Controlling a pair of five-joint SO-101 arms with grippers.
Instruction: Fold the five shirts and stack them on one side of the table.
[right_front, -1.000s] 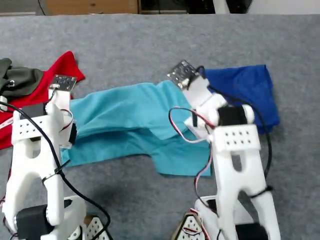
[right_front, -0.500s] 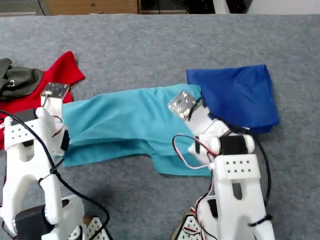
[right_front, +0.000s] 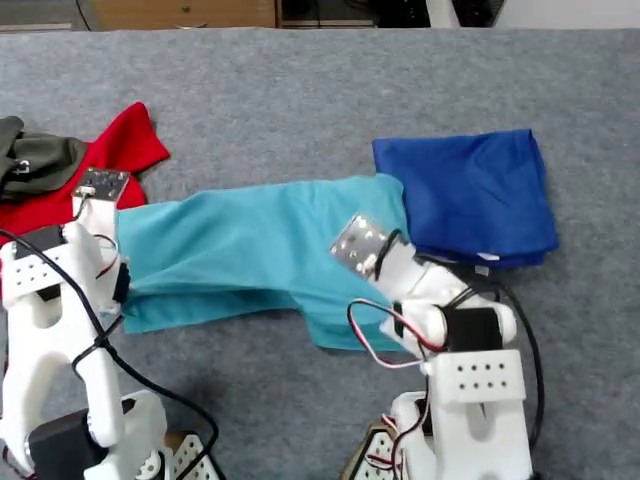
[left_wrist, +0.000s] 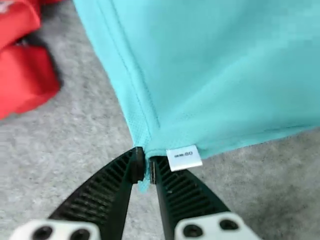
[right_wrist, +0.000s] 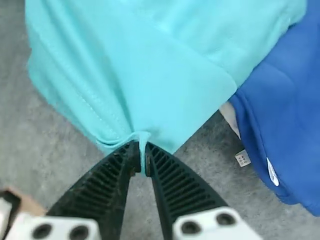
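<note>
A teal shirt (right_front: 250, 250) lies stretched across the middle of the grey table, folded lengthwise. My left gripper (left_wrist: 145, 167) is shut on the teal shirt's (left_wrist: 210, 70) hem corner beside a small white tag, at the shirt's left end in the high view (right_front: 112, 262). My right gripper (right_wrist: 141, 152) is shut on a pinch of the teal shirt's (right_wrist: 130, 75) edge near the shirt's right end. A folded blue shirt (right_front: 470, 195) lies at the right, its edge partly under the teal one (right_wrist: 280, 130). A red shirt (right_front: 90, 170) lies at the left (left_wrist: 22, 65).
A dark olive garment (right_front: 30, 160) sits on the red shirt at the far left edge. Bare grey table (right_front: 300, 90) stretches along the back and in front between the two arm bases. Wooden furniture stands beyond the far edge.
The right gripper has drawn back toward the front of the table, pulling the teal shirt with it. The teal shirt's right end still overlaps the blue shirt's edge.
</note>
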